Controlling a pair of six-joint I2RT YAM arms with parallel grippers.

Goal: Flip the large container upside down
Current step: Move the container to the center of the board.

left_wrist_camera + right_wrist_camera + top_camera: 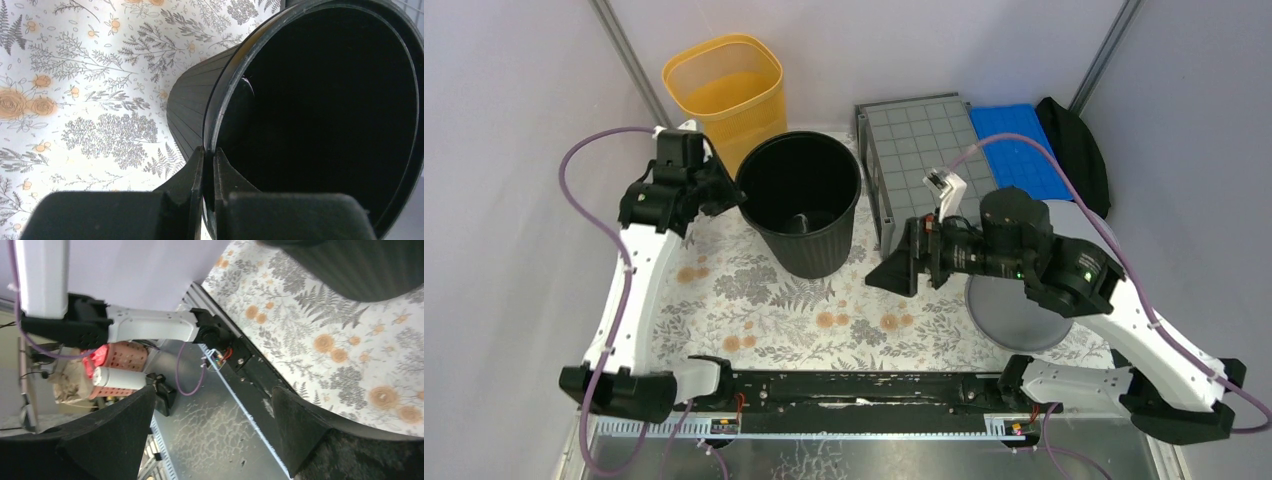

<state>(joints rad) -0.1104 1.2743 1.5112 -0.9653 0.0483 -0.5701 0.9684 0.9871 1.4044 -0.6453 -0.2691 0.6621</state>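
Note:
A dark-grey rectangular crate stands at the back right of the mat with its square-gridded underside facing up. Neither gripper touches it. My left gripper (pixel 736 195) is shut on the left rim of the large container, a round black bucket (pixel 804 215), which stands upright in the middle. In the left wrist view the gripper (pixel 209 150) has one finger outside the black bucket (pixel 190 105) and one inside, pinching its rim. My right gripper (pixel 889 272) hangs open just in front of the crate, pointing left. The right gripper (pixel 212 395) holds nothing.
A yellow bin (pixel 724 95) stands at the back left. A blue ribbed tray (pixel 1019 150) and a black object (pixel 1074 150) lie right of the crate. A round light-grey bucket (pixel 1009 315) sits under the right arm. A floral mat (pixel 754 300) covers the table.

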